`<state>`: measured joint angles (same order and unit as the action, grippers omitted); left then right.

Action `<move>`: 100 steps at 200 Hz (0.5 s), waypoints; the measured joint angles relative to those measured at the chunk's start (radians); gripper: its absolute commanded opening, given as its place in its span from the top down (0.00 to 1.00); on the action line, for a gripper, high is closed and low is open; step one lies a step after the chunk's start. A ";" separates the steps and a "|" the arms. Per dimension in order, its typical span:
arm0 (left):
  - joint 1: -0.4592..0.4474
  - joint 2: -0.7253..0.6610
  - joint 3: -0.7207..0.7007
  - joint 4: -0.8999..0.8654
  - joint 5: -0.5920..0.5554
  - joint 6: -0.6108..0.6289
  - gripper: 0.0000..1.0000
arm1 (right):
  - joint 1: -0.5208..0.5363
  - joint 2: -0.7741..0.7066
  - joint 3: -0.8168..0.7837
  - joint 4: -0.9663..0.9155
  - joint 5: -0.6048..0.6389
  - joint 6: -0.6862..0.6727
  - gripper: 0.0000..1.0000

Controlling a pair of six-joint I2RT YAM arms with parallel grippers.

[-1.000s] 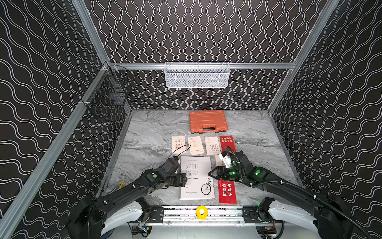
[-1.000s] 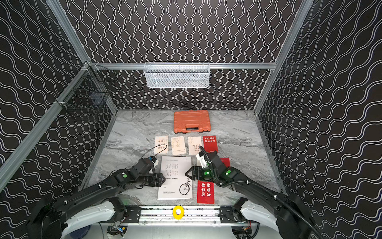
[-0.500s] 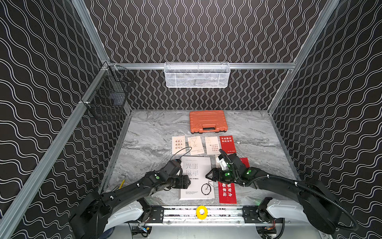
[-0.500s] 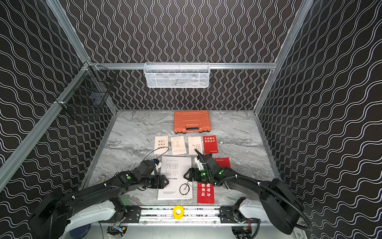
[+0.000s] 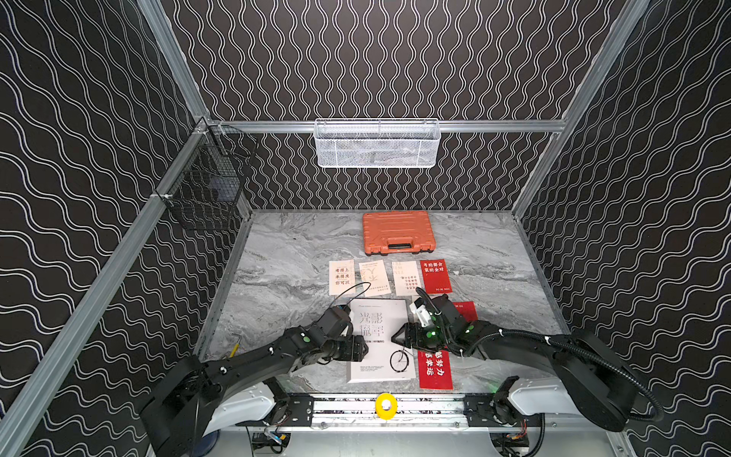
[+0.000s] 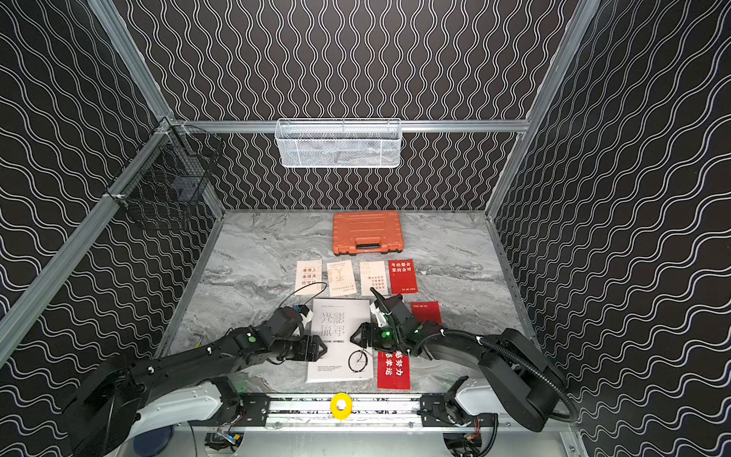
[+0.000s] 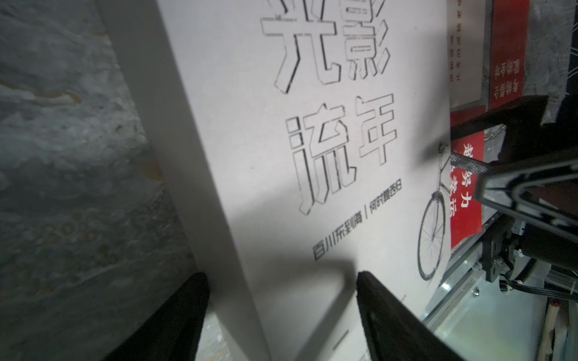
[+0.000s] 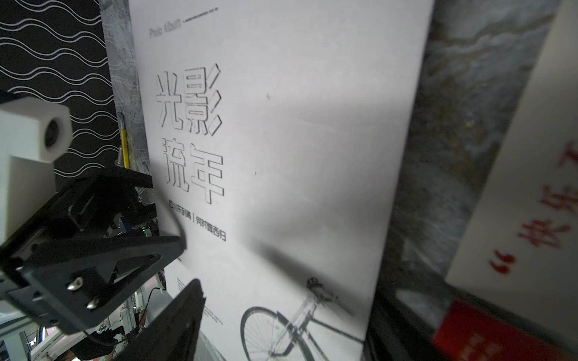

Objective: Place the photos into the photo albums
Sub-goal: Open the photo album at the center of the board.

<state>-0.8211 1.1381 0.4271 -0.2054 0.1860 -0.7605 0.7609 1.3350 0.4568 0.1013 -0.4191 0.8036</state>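
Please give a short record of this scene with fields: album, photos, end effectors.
album: closed, cover up, on the table
photos: four in a row behind the album, two red to its right
left end effector: open, astride the album's left edge
right end effector: open, at the album's right edge
orange case: shut, at the back

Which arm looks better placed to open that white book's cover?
Probably the right: the open right gripper sits at the right edge of the album, while the open left gripper straddles its thicker edge, seemingly the spine.
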 measured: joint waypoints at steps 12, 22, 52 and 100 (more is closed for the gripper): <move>-0.001 0.013 0.008 0.007 0.001 -0.003 0.22 | -0.001 -0.014 0.000 -0.010 0.005 0.000 0.24; -0.002 0.023 0.013 0.014 0.002 -0.003 0.22 | -0.001 -0.027 0.000 -0.023 0.011 0.000 0.24; -0.003 0.034 0.018 0.031 0.002 -0.003 0.22 | -0.001 -0.048 0.001 -0.043 0.019 -0.001 0.25; -0.004 0.023 0.020 0.027 0.002 -0.002 0.22 | -0.002 -0.083 0.010 -0.074 0.024 -0.001 0.26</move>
<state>-0.8249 1.1606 0.4469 -0.1780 0.1883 -0.7628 0.7593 1.2522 0.4664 0.0269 -0.3950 0.8028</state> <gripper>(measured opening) 0.779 0.745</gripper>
